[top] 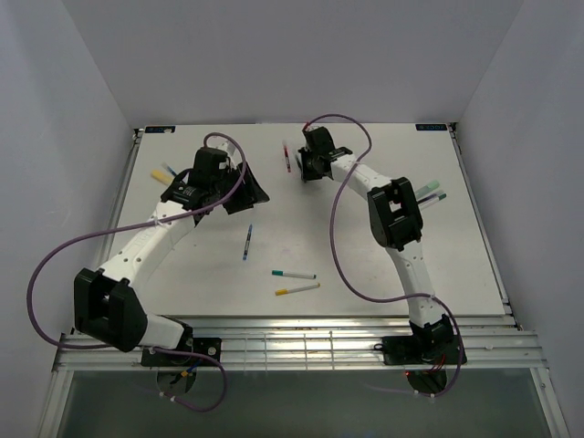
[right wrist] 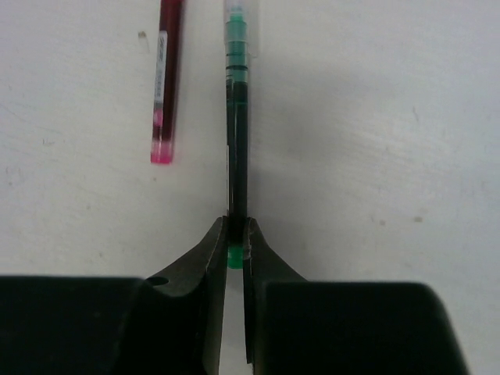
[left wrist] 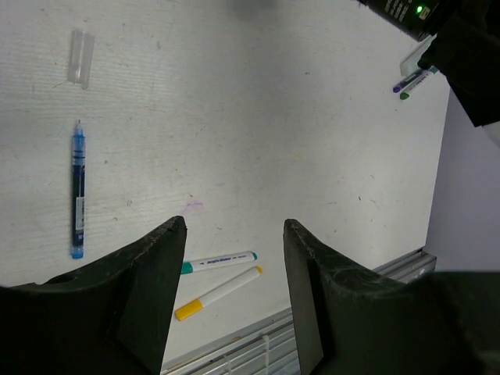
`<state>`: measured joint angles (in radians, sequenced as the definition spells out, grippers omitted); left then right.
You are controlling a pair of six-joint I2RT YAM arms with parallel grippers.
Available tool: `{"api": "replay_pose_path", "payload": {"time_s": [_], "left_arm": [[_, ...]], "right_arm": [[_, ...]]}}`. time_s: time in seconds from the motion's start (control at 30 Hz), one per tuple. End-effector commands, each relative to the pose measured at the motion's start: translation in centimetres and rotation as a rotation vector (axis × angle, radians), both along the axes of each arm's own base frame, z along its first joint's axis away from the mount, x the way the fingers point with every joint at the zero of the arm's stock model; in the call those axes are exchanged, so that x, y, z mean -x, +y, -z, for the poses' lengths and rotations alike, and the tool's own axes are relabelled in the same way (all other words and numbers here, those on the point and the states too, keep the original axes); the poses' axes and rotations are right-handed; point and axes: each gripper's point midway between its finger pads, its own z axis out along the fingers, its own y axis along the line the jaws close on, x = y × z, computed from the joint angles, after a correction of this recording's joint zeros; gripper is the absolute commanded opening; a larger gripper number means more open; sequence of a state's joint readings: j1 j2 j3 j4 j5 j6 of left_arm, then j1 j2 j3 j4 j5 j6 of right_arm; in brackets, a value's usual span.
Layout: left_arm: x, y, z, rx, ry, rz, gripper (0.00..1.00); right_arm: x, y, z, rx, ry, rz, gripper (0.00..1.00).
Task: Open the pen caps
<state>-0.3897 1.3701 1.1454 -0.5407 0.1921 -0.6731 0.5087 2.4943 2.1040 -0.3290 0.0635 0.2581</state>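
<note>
In the overhead view the left gripper [top: 248, 187] hangs over the table [top: 456, 265] at about 10 o'clock from its centre. The right gripper [top: 306, 169] is low at 12 o'clock, with a red pen [top: 287, 157] just beside it at 11 o'clock. A blue pen [top: 247, 243] lies at 6 o'clock from the left gripper. A green-tipped white pen [top: 293, 274] and a yellow-tipped white pen [top: 297, 289] lie close together near the front edge. Pale highlighters [top: 432, 190] poke out from behind the right arm at 3 o'clock.

The left wrist view shows the left gripper [left wrist: 234, 226] with its jaws spread wide and nothing between them. The blue pen [left wrist: 77, 191] lies at 9 o'clock with its fine tip bare. A loose clear cap [left wrist: 81, 56] lies apart from it at 12 o'clock. The green-tipped white pen [left wrist: 219, 261] and yellow-tipped white pen [left wrist: 217, 292] lie at 6 o'clock, partly behind the fingers.

The right wrist view shows the right gripper [right wrist: 237, 223] pinched tight on the near end of a green pen [right wrist: 238, 141]. The pen runs straight toward 12 o'clock, where a fitted clear cap [right wrist: 239, 12] covers its far end. The red pen [right wrist: 166, 86] lies parallel at 11 o'clock, apart from it.
</note>
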Motion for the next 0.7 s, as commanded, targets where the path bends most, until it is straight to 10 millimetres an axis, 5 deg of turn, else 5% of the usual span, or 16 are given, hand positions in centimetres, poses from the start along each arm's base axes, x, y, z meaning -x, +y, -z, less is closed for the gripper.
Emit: {"api": "replay_pose_path", "payload": {"time_s": [0.0,0.03,0.1,0.13,0.17,0.4,0.47,0.67], "left_arm": [[-0.4,-1.0,-2.7,0.059,-0.002,0.031,0.64],[-0.9,-1.1,-2.5,0.064,0.014,0.030,0.64],[-1.5,-1.7,-3.5,0.104,0.021,0.057,0.64],[-1.7,-2.0,-3.7,0.120,0.035,0.066,0.64],[-2.0,-2.5,-3.2,0.141,0.073,0.087,0.64],[-4.6,-3.0,-3.6,0.223,0.144,0.083,0.64],[-5.0,-3.2,-3.4,0.245,0.167,0.080,0.64],[-6.0,-4.7,-2.4,0.353,0.261,0.083,0.64]], "right_arm": [[3.4,-1.3,-3.6,-0.036,0.080,0.036,0.08],[4.6,-1.6,-3.4,-0.040,0.110,0.038,0.08],[6.2,-2.0,-6.6,-0.081,0.110,0.045,0.08],[8.1,-2.2,-5.8,-0.096,0.171,0.046,0.08],[9.1,-2.5,-8.5,-0.128,0.153,0.045,0.08],[19.1,-1.6,-13.9,-0.317,0.289,-0.124,0.08],[20.9,-1.1,-16.4,-0.383,0.272,-0.159,0.08],[25.1,-0.5,-18.6,-0.489,0.331,-0.237,0.08]]}}
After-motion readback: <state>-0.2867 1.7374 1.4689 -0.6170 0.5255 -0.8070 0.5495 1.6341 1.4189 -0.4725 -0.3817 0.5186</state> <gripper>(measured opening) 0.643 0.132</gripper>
